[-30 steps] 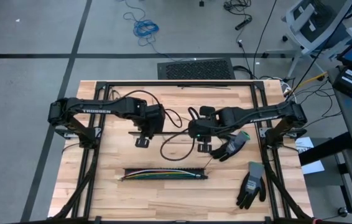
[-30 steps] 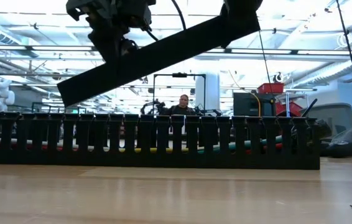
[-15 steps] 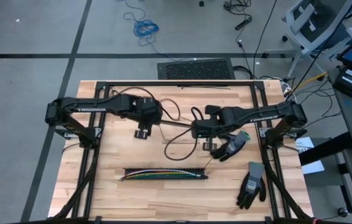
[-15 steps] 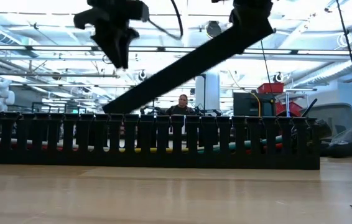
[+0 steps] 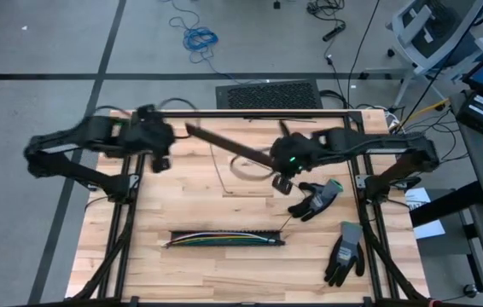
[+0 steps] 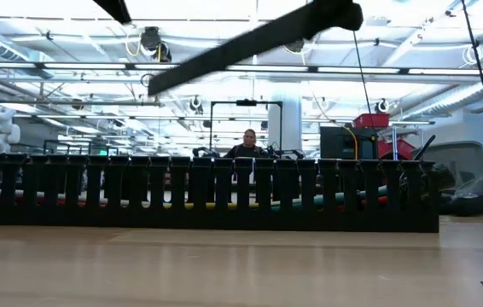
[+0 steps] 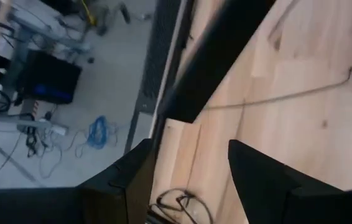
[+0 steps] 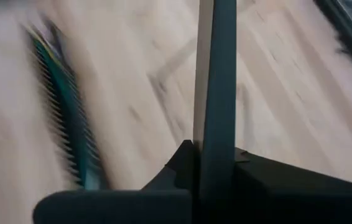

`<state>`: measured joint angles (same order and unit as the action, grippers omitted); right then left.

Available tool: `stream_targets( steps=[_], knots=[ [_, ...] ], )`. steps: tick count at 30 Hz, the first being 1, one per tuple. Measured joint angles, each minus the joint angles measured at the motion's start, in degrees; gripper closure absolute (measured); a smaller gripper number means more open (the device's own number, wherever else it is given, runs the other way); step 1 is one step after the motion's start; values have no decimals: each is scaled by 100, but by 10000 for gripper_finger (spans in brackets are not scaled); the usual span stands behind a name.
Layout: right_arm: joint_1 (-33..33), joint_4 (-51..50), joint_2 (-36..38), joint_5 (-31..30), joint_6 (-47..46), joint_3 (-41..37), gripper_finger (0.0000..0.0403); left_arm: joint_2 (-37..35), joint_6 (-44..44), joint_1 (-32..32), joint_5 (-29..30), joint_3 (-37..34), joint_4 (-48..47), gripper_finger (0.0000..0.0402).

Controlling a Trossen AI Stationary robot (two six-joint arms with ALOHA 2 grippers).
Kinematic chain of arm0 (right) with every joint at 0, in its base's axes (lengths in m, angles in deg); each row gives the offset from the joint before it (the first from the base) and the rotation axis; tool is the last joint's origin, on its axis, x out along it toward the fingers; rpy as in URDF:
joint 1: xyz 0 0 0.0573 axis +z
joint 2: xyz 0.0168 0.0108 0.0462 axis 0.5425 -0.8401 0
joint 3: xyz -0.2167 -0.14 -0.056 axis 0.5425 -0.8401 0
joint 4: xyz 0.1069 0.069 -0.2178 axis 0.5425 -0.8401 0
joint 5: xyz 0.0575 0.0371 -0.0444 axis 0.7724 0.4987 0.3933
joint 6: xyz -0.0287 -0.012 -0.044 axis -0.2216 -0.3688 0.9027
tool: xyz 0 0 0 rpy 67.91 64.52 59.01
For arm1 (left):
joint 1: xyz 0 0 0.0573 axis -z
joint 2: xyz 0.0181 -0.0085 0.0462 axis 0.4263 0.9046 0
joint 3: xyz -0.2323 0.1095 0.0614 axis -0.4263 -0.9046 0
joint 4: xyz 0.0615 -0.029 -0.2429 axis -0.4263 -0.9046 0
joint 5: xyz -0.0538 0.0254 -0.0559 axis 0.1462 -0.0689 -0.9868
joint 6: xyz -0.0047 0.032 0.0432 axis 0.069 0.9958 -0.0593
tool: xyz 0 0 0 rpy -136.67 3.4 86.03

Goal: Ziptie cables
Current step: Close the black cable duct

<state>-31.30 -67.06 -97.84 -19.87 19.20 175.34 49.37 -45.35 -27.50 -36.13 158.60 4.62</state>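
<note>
- So far, we judge the task to be at an early stage: the cables (image 5: 220, 240) lie in the black slotted duct (image 5: 224, 240) near the front edge of the surface (image 5: 182, 205), and we see no tie around them.
- In the low view the duct (image 6: 203, 193) stands closed off by its row of fingers, with coloured wire showing through the gaps.
- Our right gripper (image 5: 281, 181) is clamped on a long dark strip (image 5: 229, 145), probably the duct's cover, held up over the middle of the surface, well apart from the cables.
- Our left gripper (image 5: 158, 160) is near the rear left corner; its wrist view shows the fingers (image 7: 260, 171) spread with nothing between them.
- Two gloves (image 5: 314, 199) lie to the right, untouched.
- What is left, as we judge it: setting the strip aside, fetching a tie, gathering the wires and cinching them.
</note>
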Motion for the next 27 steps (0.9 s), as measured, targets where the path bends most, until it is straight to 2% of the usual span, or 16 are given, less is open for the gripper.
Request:
stream_targets(
  steps=[6,11,16,19,24,27],
  knots=[
    [-320,2491,737,1540,-1310,-1463,402,-516,-146,529,839,-2,14,201],
    [-346,4596,890,2856,-2251,-2357,402,-444,547,905,1143,-102,-106,201],
    [-350,4323,1043,3001,-2301,-2435,402,-175,1170,1386,897,-628,-263,201],
    [-383,4148,1217,2959,-2237,-2433,402,-37,1183,1655,854,-894,-212,201],
    [-508,4057,1331,2991,-2190,-2431,402,107,1175,1889,854,-931,-83,201],
    [-535,4037,1324,3025,-2187,-2431,402,172,1176,1891,1140,-936,192,201]
  ],
)
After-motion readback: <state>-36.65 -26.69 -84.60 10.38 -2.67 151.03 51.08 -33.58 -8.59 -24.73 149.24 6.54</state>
